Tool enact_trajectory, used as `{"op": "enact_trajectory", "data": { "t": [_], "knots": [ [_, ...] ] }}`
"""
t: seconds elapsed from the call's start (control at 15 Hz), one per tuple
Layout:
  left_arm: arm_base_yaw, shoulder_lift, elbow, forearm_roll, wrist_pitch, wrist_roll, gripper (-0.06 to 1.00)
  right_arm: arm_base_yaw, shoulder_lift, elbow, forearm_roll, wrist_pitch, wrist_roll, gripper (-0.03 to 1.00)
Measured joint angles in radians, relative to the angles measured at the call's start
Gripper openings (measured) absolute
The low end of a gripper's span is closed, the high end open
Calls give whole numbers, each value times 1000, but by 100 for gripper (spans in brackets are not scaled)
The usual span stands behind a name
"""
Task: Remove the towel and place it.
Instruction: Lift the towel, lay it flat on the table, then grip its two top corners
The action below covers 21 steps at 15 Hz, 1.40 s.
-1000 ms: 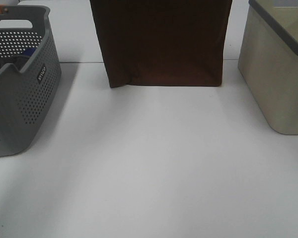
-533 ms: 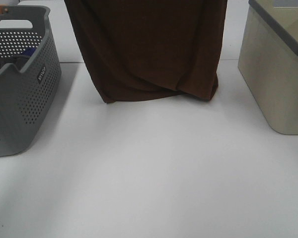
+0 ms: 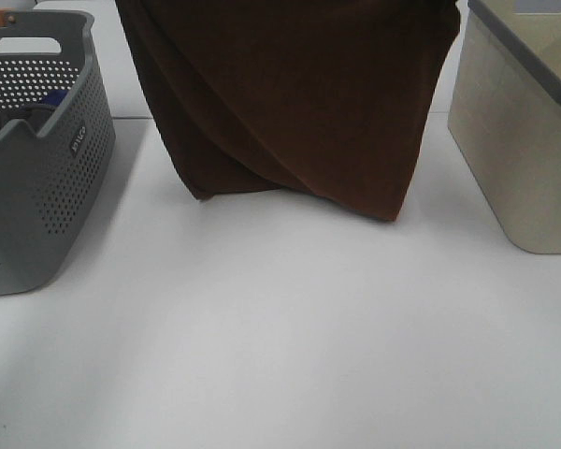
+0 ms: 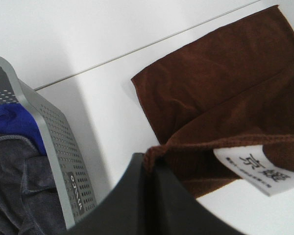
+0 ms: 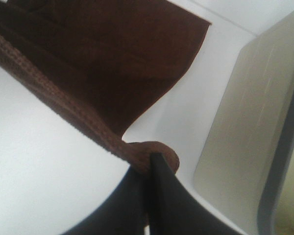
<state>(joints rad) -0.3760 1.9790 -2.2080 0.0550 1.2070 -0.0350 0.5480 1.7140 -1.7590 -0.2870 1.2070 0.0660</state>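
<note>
The dark brown towel (image 3: 299,103) hangs down from above the exterior high view, its lower edge touching the white table at the back centre. Neither gripper shows in that view. In the left wrist view my left gripper (image 4: 149,164) is shut on the towel (image 4: 225,88) at a hemmed corner, beside its white tag (image 4: 257,169). In the right wrist view my right gripper (image 5: 148,164) is shut on the towel (image 5: 103,63) at the opposite hemmed corner. The cloth drapes below both grippers.
A grey perforated basket (image 3: 37,159) stands at the left, with blue and grey cloth (image 4: 14,147) inside. A beige bin (image 3: 524,131) with a grey rim stands at the right, close to the right gripper (image 5: 245,122). The white table (image 3: 280,337) spreads in front.
The hanging towel has swung toward the front and spread wider. Its lower edge has moved forward on the table, with the right corner now lowest and a diagonal fold across it.
</note>
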Motion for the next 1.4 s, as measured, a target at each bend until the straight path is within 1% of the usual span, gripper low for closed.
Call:
{"op": "enact_trajectory", "data": {
  "t": [0.13,0.33,0.53,0.73,0.93,1.13,1.27,1.4],
  "knots": [
    [-26,-83,109,-3,0,0,0,0,-52,108,65,0,0,0],
    [-94,-227,394,0,2,-24,0,0,-146,268,165,6,0,0],
    [-172,-351,658,0,4,-76,0,0,-250,469,278,7,0,0],
    [-249,-460,831,-10,3,-154,0,0,-344,671,355,4,0,0],
    [-344,-516,967,-27,-3,-242,0,0,-414,834,416,-6,-1,0],
    [-453,-519,1076,-27,-7,-324,0,0,-478,951,469,-8,-20,0],
    [-522,-519,1113,-31,-6,-356,0,0,-513,1005,493,-7,-24,0],
    [-585,-519,1133,-55,-4,-385,0,0,-547,1054,498,0,-24,0]
  ]
}}
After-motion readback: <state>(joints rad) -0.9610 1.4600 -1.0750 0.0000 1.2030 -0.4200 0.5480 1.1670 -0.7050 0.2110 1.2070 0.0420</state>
